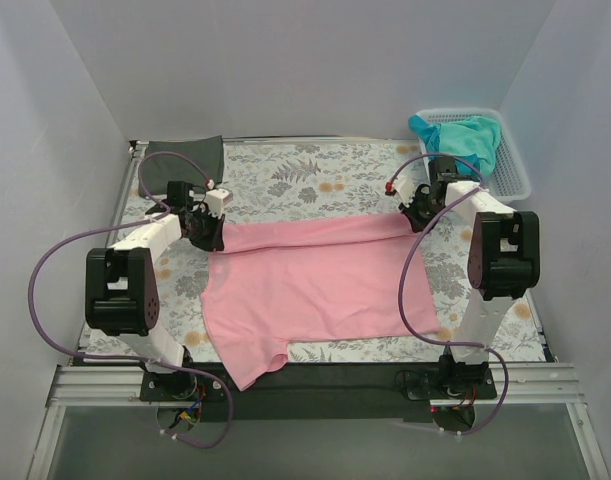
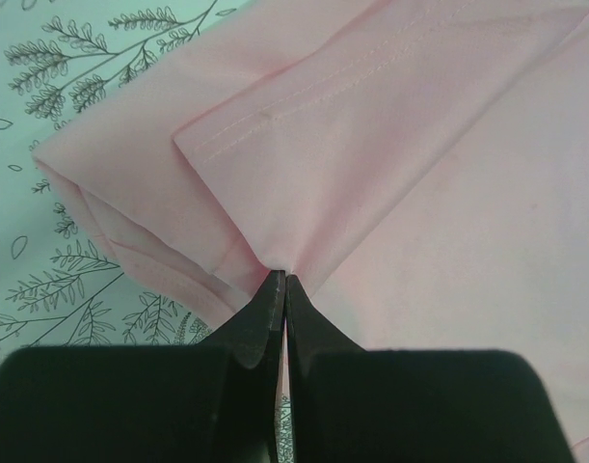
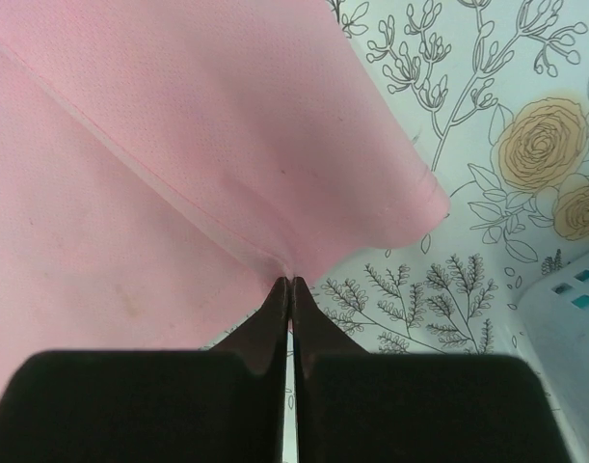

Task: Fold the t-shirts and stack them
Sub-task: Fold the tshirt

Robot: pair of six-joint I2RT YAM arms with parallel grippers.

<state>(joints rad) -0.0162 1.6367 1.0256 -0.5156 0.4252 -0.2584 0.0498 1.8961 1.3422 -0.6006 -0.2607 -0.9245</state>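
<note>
While the pink t-shirt is lying across the bench, the left pincer and right pincer are clamping its far folded edge at opposite ends.

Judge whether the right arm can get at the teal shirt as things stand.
Probably not yet. The teal shirt lies uncovered in the open basket just beyond that arm, but the right tool is shut on the pink shirt and must let go first.

the left claw and right claw reach forward, low and well apart, each pinched tight shut.
</note>
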